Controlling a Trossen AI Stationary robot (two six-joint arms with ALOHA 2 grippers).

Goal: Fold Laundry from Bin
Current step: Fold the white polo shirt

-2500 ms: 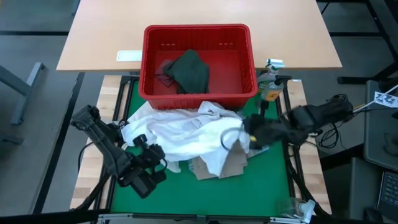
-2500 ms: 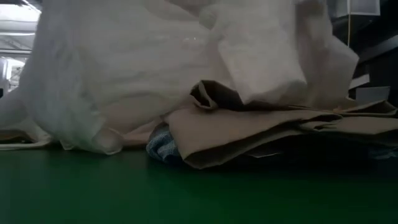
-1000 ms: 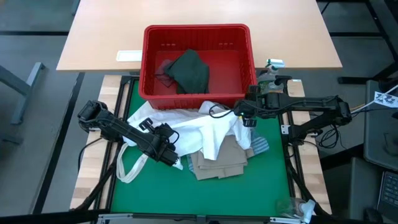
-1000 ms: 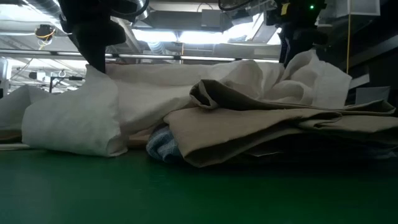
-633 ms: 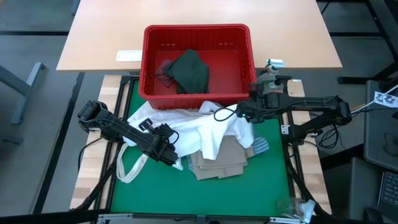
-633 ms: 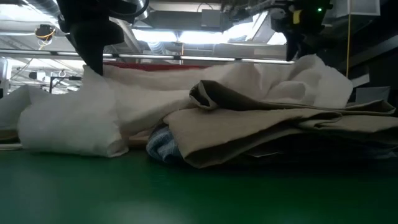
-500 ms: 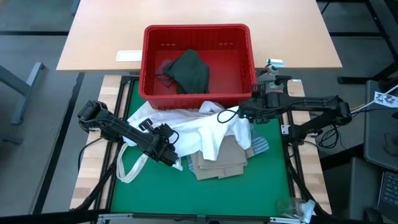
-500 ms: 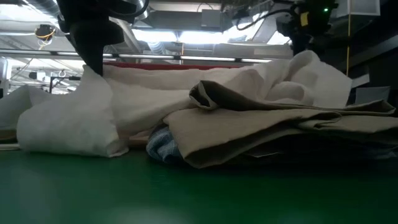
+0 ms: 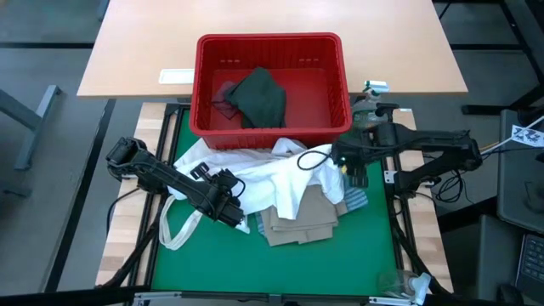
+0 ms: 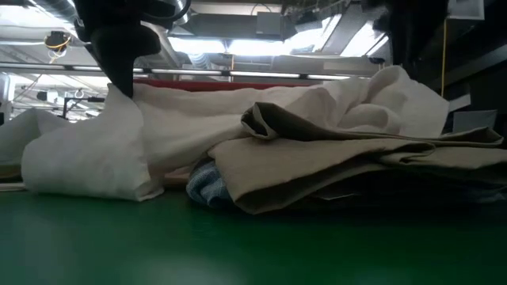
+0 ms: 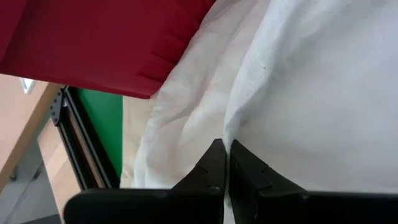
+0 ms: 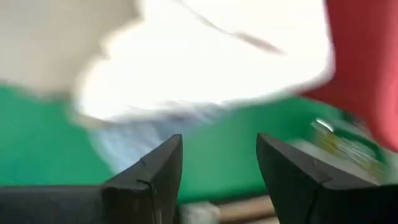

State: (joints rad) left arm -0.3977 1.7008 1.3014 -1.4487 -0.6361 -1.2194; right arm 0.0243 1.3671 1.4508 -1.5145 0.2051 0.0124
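High view showed the large white shirt (image 9: 263, 174) heaped on the green mat (image 9: 280, 263) just in front of the red bin (image 9: 204, 85), over the tan shirt (image 9: 302, 223). A dark green-grey top (image 9: 259, 95) lay inside the bin. The left gripper (image 9: 228, 211) pinched the white shirt's near edge; the right gripper (image 9: 350, 170) hovered spread, holding nothing.

Laundry (image 9: 272, 183) lies heaped before the bin (image 9: 270, 51).

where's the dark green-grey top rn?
High view: the dark green-grey top lies inside the red bin, toward its left-centre, at the far end of the table behind the white shirt.
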